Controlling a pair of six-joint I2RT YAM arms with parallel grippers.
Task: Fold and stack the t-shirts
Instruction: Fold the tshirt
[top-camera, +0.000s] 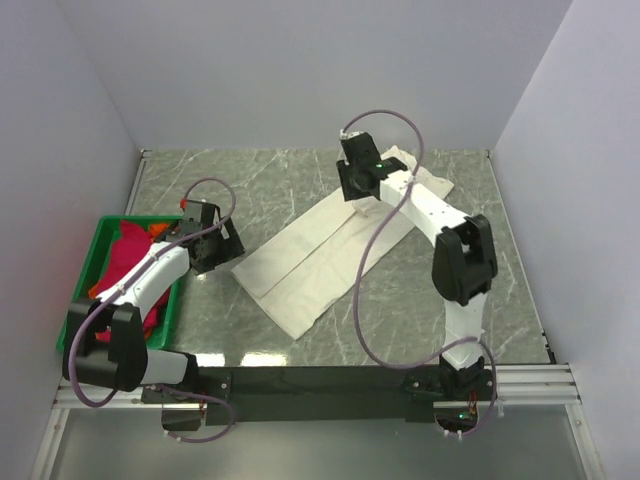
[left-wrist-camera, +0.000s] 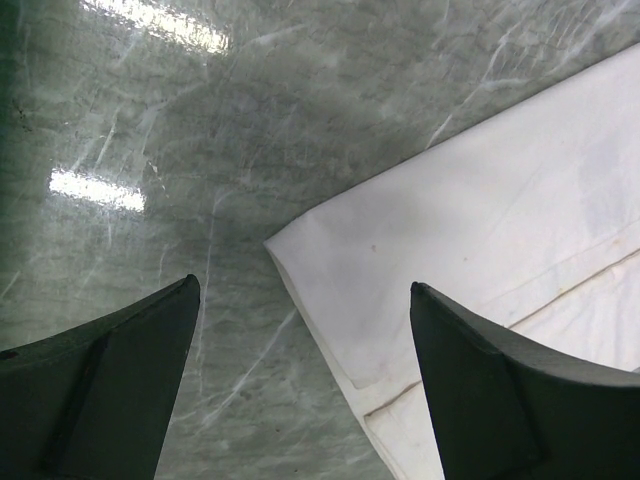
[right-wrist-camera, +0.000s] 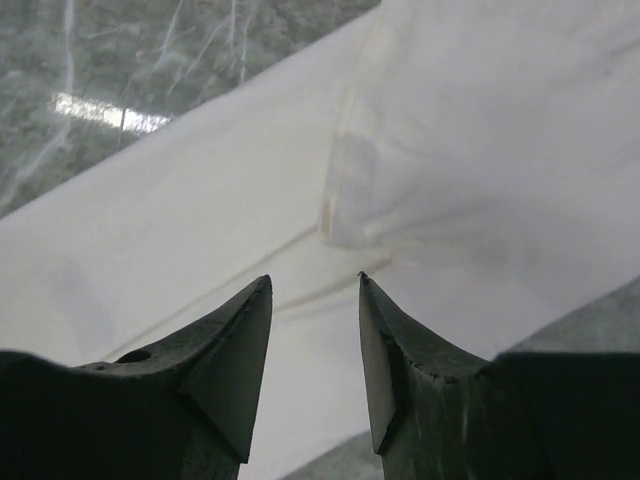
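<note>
Green-grey marbled table (top-camera: 300, 170) boxed by pale walls (top-camera: 300, 60); the cream t-shirt (top-camera: 310, 270) lies mid-table, a folded strip running near-left to far-right; left gripper (left-wrist-camera: 302, 285) gapes wide over its left corner; right gripper (right-wrist-camera: 315, 278), jaws partly apart, over its far end.

Cream t-shirt (top-camera: 330, 262) — folded lengthwise, flat

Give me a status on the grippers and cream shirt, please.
Left gripper open over corner of cream t-shirt. Right gripper part open above its far end, nothing held. Shirt folded lengthwise, flat on table; nothing lying on it.
</note>
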